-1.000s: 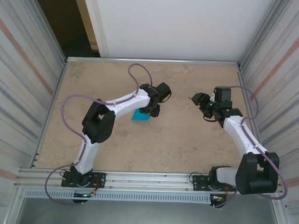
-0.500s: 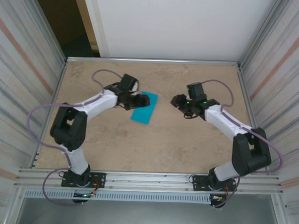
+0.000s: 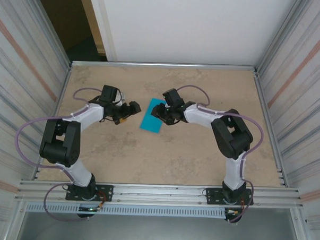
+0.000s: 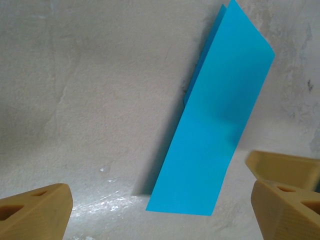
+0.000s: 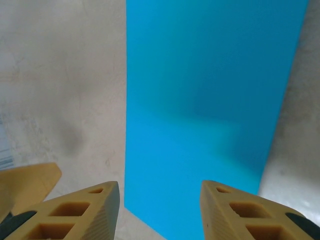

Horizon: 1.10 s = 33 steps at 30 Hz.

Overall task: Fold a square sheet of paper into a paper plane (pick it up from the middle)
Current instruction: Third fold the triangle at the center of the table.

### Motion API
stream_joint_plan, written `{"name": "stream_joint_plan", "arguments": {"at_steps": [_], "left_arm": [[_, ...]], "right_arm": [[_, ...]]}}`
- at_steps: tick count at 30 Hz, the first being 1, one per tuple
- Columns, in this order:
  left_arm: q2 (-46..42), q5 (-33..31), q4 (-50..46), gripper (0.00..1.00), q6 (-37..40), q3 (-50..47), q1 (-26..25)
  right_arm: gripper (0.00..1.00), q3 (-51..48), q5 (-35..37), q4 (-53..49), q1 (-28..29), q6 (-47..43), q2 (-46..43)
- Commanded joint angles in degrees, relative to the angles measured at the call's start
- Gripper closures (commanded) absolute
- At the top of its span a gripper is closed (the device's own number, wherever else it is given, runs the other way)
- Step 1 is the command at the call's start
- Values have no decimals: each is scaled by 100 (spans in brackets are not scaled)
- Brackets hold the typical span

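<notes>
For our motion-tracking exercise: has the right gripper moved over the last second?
Yes. The right gripper moved away from the table's right rail, over the blue paper.

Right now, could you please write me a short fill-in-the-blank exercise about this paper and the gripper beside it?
1. The folded paper is ____ in colour.
2. It lies on the ____.
3. The left gripper has its jaws ____.
Missing words: blue; table; open.
</notes>
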Motion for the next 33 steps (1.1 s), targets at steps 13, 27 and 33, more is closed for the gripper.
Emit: {"name": "stream_joint_plan", "arguments": {"at_steps": [13,27,33], "left_arm": [[131,1063,179,24,14,-72,11],[669,1819,-278,53,179,65,-322],[789,1716,-288,56,102,60,-614]], "right_arm": [[57,215,-952,-865,-437,-834,698],[58,-55,-1674,-1251,-858,-2822,657],[58,-96,-1805,-1069,-851,-2689,586]]}}
